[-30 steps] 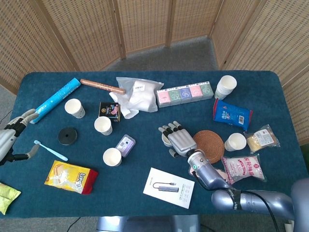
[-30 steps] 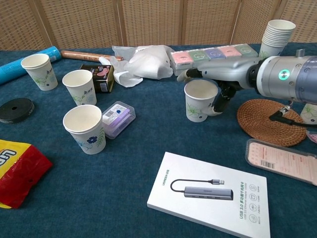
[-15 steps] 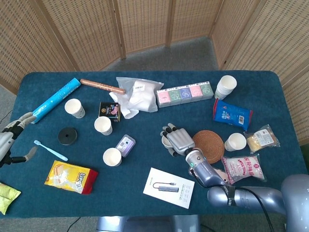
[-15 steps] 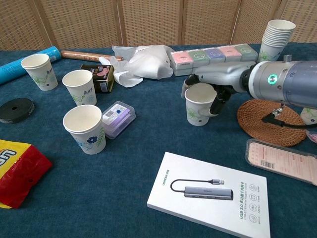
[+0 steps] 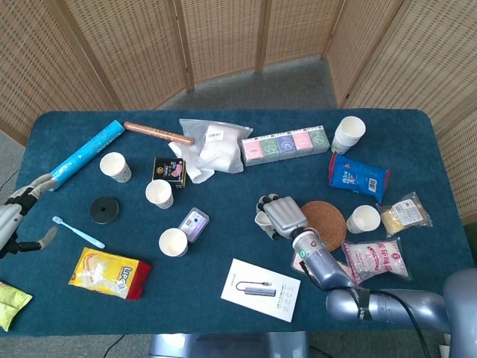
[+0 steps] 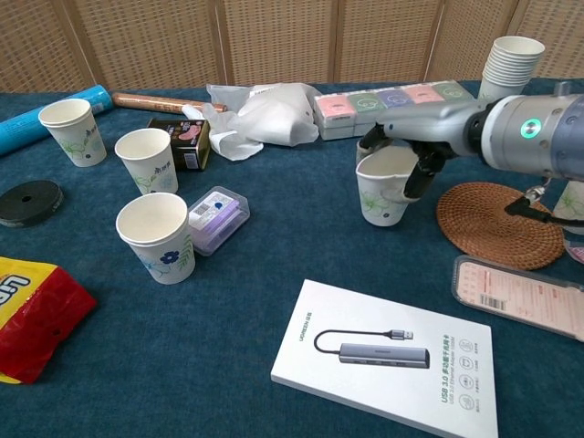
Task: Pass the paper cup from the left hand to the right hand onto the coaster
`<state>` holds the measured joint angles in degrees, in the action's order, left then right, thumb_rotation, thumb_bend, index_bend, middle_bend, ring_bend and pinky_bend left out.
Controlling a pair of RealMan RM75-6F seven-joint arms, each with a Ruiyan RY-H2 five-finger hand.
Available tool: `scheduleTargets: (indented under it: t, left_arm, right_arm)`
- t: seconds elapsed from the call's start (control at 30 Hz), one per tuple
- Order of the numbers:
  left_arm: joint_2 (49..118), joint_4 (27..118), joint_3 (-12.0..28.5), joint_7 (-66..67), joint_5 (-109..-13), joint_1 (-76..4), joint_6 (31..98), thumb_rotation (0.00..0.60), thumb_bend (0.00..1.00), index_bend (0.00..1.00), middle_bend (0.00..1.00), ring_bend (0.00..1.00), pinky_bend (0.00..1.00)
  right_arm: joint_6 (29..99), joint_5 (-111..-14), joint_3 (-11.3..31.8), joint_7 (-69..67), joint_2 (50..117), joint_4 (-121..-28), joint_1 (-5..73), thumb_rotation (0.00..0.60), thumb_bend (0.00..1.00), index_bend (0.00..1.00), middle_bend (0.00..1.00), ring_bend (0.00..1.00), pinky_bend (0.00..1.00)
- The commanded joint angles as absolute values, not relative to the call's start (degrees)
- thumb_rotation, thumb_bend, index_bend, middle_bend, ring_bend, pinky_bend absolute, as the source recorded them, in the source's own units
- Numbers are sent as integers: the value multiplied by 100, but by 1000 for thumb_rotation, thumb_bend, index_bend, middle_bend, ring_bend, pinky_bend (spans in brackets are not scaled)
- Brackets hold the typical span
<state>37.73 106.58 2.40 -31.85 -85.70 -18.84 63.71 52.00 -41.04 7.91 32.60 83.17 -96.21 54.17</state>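
A white paper cup [image 6: 381,193] with a green leaf print stands upright just left of the round woven coaster [image 6: 497,224]. My right hand [image 6: 412,153] reaches over it from the right and grips it at the rim, fingers curled around it. In the head view the right hand [image 5: 283,217] hides most of the cup [image 5: 259,219], with the coaster [image 5: 326,223] close beside it. My left hand [image 5: 18,215] hangs well above the table near its left edge with its fingers apart and nothing in it.
Three loose paper cups [image 6: 157,235] stand at the left, with a purple box [image 6: 215,217] next to them. A white USB-hub box [image 6: 392,363] lies in front. A cup stack [image 6: 509,66], tea boxes [image 6: 383,100] and a plastic bag [image 6: 265,114] line the back.
My right hand has closed around the cup and shifted it right, nearer the coaster. The left hand has hardly moved.
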Motion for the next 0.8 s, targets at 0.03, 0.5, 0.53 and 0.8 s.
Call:
scheduleTargets:
  t: [0.03, 0.5, 0.53, 0.8]
  left_arm:
    - [3779, 10662, 243, -3187, -8599, -1904, 6347, 551, 472, 0, 0, 0, 0]
    - [3872, 10783, 291, -3026, -8624, -2056, 6189, 548, 472, 0, 0, 0, 0]
    - [3877, 10794, 293, -3015, -8621, -2062, 6182, 550, 472, 0, 0, 0, 0]
    - [3884, 10869, 266, -2950, -8616, -2064, 6150, 550, 472, 0, 0, 0, 0]
  right_arm:
    - [5326, -4124, 797, 3172, 8059, -9793, 5318, 600, 479, 374, 232, 185, 496]
    - [5625, -4307, 443, 2779, 7156, -10135, 4688, 600, 478, 358, 230, 185, 496]
    - [5615, -4334, 419, 2746, 7155, -10123, 4656, 600, 478, 357, 230, 184, 496]
    - [5513, -4440, 298, 2577, 7192, -9965, 4481, 600, 479, 342, 225, 175, 496]
